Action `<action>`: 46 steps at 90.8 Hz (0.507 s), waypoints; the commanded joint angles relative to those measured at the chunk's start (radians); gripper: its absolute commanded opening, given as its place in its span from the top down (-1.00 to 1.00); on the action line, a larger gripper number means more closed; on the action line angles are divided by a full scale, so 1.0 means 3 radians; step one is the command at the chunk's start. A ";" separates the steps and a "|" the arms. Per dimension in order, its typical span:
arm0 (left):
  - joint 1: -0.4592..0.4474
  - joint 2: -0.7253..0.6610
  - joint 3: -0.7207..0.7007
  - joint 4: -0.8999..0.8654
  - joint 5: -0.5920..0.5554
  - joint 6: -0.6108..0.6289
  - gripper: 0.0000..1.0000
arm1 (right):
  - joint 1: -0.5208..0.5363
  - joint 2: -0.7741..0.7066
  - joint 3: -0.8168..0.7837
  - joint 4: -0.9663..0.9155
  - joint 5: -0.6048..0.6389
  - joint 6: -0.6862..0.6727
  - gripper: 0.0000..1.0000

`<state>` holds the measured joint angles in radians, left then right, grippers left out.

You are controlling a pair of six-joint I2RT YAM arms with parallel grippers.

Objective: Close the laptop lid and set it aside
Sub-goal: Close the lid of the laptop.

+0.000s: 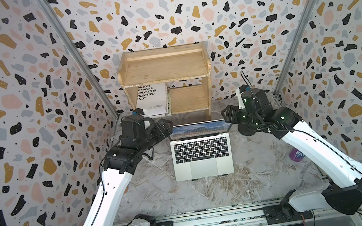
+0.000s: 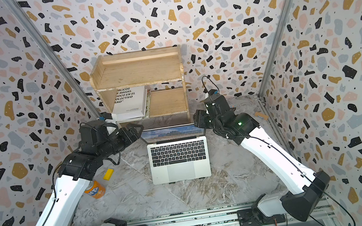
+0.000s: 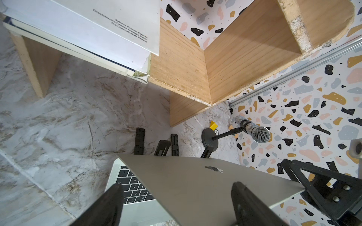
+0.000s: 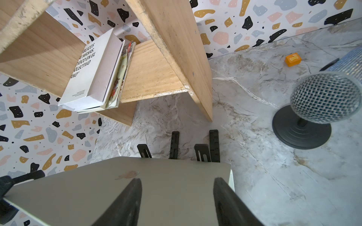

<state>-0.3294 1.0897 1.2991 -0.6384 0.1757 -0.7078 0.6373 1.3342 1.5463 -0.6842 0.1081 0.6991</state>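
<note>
**Spotter:** Where is the laptop (image 1: 202, 161) from your seat?

**Operator:** I have it mid-worktop (image 1: 256, 179), with the trackpad toward the near edge and the hinge line running left to right. The laptop lid (image 1: 199, 129) stands open on the far side. Its screen faces my arms' bases and its silver back faces the wooden shelf (image 1: 164, 68).

**Spotter:** And your jaws?

**Operator:** I have one arm at each top corner of the lid, about equally near. In the left wrist view the left jaws are spread wide and empty. The laptop lid (image 3: 195, 185) has its side edge running between them, one jaw over the keys and the other behind the back. The right jaws are spread less far and are also empty. In the right wrist view both sit over the back of the laptop lid (image 4: 98, 185), close to its right edge. I cannot tell whether either pair touches the metal.

**Spotter:** So what does the move turn on?

**Operator:** The lid has to swing toward the near edge, so I reckon the push must come from the shelf side. The right jaws lie wholly behind the lid, so I'd lead with that arm. On the left, only the rear jaw can push, because the front one sits in the lid's path. The black stand (image 3: 139, 140) pokes out behind the hinge, so I'd stay high.
</note>
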 commanded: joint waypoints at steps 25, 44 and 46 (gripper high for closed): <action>-0.0104 -0.0246 -0.0285 -0.0359 0.0054 0.0049 -0.73 | 0.0319 -0.0189 -0.0312 -0.0428 0.0275 -0.0024 -0.25; -0.0129 -0.0469 -0.0506 -0.0360 0.0054 0.0009 -0.74 | 0.0471 -0.0315 -0.0512 -0.0394 0.0386 0.0019 -0.25; -0.0129 -0.0488 -0.0534 -0.0359 0.0054 0.0008 -0.74 | 0.0483 -0.0328 -0.0528 -0.0390 0.0396 0.0024 -0.25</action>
<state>-0.3622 0.9684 1.1782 -0.7033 0.1989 -0.7086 0.7605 1.2549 1.4250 -0.7231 0.1860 0.7010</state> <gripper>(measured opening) 0.867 0.628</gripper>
